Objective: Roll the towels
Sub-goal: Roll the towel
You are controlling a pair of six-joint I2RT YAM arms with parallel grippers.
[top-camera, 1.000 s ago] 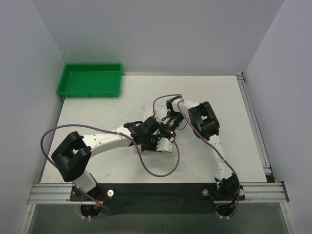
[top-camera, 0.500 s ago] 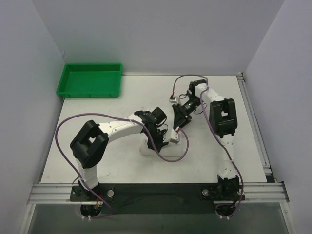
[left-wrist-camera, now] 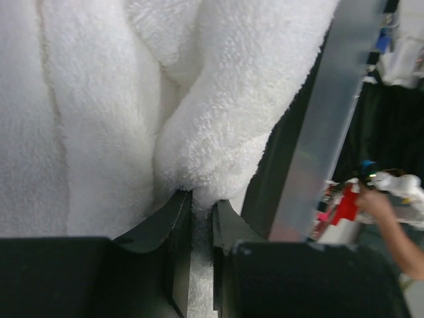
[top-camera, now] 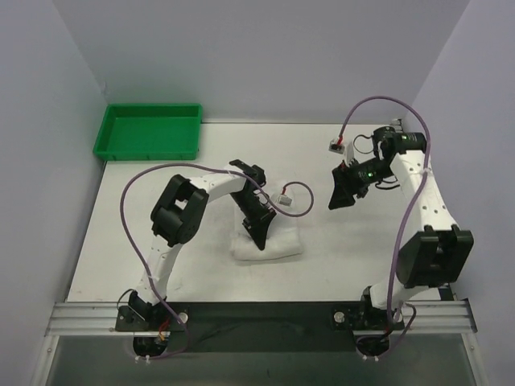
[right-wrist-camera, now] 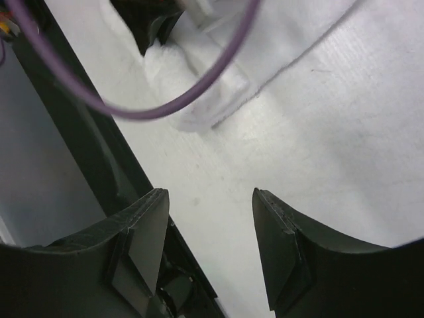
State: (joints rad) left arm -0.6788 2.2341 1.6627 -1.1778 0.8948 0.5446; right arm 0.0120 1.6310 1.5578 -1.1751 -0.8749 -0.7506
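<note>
The white towel (top-camera: 272, 240) lies bunched in a thick roll near the middle front of the table. My left gripper (top-camera: 259, 235) points down onto it, and in the left wrist view (left-wrist-camera: 201, 202) its jaws are shut on a pinched fold of the white terry cloth (left-wrist-camera: 212, 132). My right gripper (top-camera: 339, 195) hangs in the air over the right part of the table, well away from the towel. In the right wrist view (right-wrist-camera: 211, 218) it is open and empty, with the towel (right-wrist-camera: 199, 79) ahead of it.
A green plastic tray (top-camera: 149, 131) stands at the back left corner. A purple cable (top-camera: 294, 203) loops over the towel's right end. The table's black front edge (right-wrist-camera: 99, 152) and metal rail (top-camera: 257, 315) run along the near side.
My right arm has let go, swung up and to the right away from the towel and opened. My left arm has turned over the towel and stays closed on its fold.
</note>
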